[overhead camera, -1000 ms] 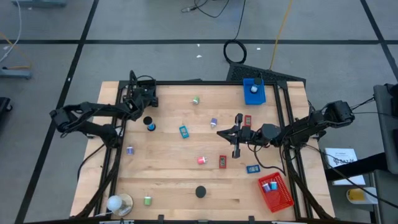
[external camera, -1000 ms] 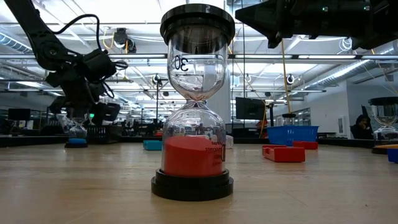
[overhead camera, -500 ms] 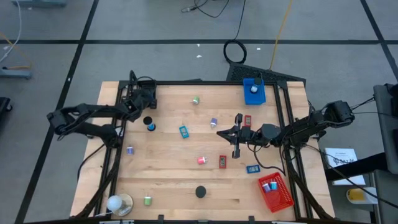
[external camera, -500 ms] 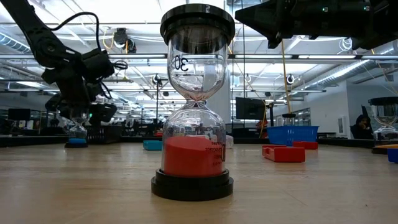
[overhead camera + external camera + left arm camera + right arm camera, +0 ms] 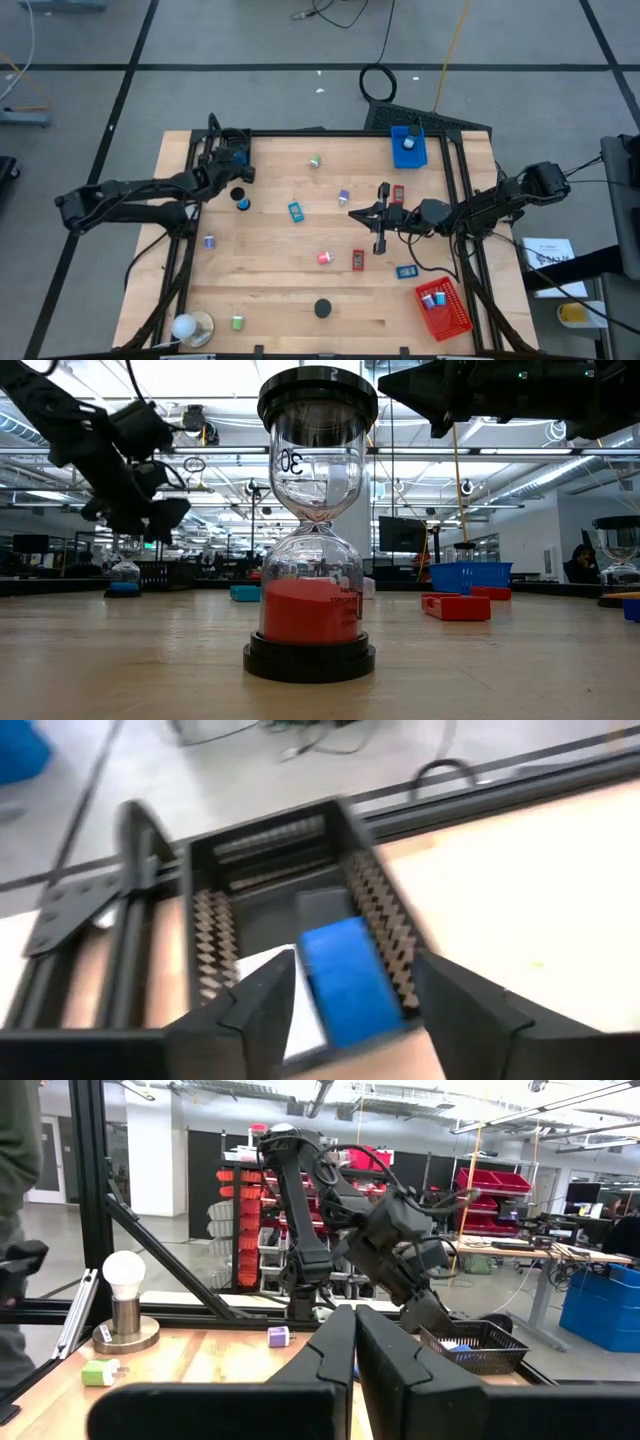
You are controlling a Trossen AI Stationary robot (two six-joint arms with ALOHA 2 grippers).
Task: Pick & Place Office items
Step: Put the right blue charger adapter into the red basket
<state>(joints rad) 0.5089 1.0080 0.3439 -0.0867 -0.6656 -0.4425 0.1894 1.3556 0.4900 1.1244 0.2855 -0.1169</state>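
Small office items lie scattered on the wooden table [image 5: 270, 290]: a green one [image 5: 315, 160], a purple one [image 5: 344, 196], a teal one [image 5: 296, 211], a pink one [image 5: 324, 258] and red and blue blocks [image 5: 358, 260]. A blue block [image 5: 345, 980] and a white piece [image 5: 305, 1020] lie inside the black tray [image 5: 270, 830] at the far left corner. My left gripper [image 5: 355, 970] hangs open just short of that tray, above it, holding nothing. My right gripper [image 5: 355, 213] hovers shut and empty over the table's middle.
A blue tray [image 5: 408, 146] stands at the far right and a red tray [image 5: 442, 307] with items at the near right. An hourglass with red sand [image 5: 310, 530] stands near the front edge. A light bulb on a base [image 5: 185, 326] sits at the near left corner.
My left gripper has risen at the black tray. The blue block stays in the tray.
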